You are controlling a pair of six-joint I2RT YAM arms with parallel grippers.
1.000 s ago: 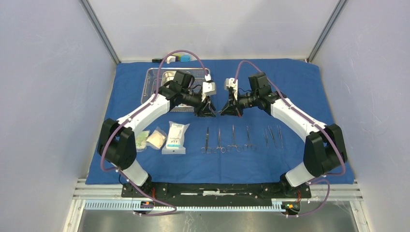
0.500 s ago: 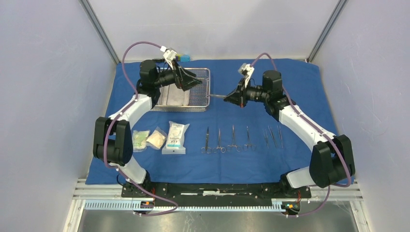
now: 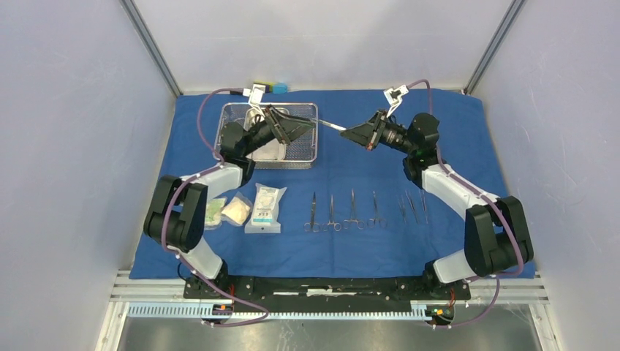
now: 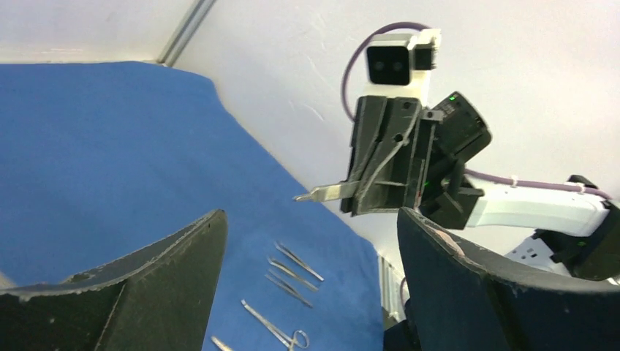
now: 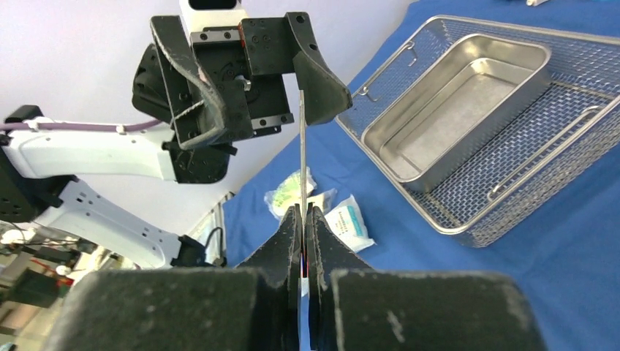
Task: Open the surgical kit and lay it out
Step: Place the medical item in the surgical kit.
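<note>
The blue cloth wrap lies spread flat over the worktop, with the wire-mesh basket standing on its far left part and the steel pan sitting inside the basket. The right jaws are clamped tight on one end of a slim steel instrument, holding it in the air above the cloth just right of the basket, its free end pointing at the left jaws. The left jaws stand wide apart, raised over the basket and facing the right ones; the instrument's tip comes close up to them, and whether it touches them cannot be told. Along the near middle of the cloth further instruments lie side by side in a row. Left of that row three packets lie close together. Small blocks sit at the cloth's far edge, behind the basket
</note>
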